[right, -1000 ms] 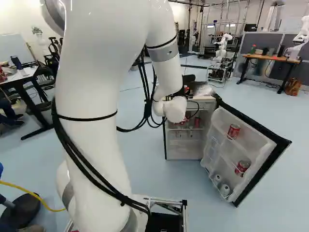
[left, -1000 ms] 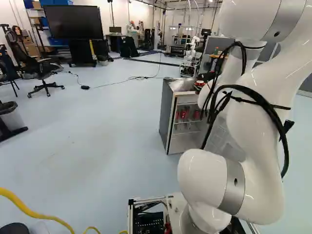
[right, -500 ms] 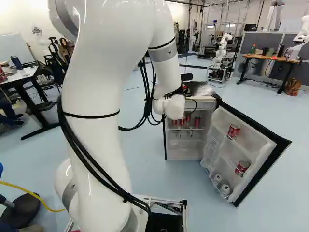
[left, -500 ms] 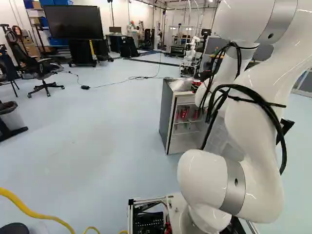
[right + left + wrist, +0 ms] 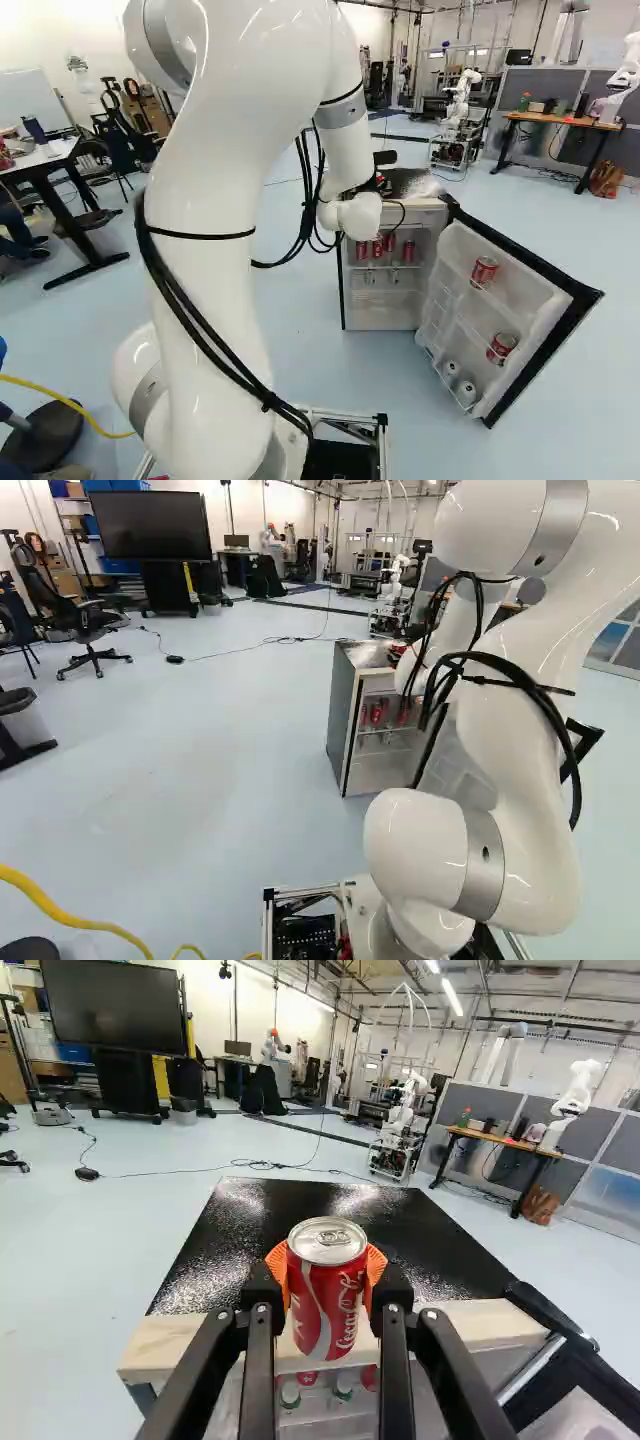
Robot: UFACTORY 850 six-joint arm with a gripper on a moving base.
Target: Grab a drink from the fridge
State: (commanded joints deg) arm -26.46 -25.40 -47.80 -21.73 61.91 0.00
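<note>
Right, my end effector (image 5: 380, 184) grips a red can (image 5: 328, 1295) upright between its orange pads (image 5: 376, 1263). White lettering runs down it, under a silver lid (image 5: 328, 1240).

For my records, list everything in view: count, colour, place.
held can: one, red, in the tool
fridge: one, grey, ahead of the arm
fridge door: one, white inside, open
door cans: two red, two whitish, door shelves
shelf cans: several, red, inside the fridge
screen: one, black, left base view's left
desk: one, brown-topped, right base view's right
another robot: at least two, white, beyond fridge
tool: one, black, orange-padded, gripping the can
arm: one, white, rising from the base
</note>
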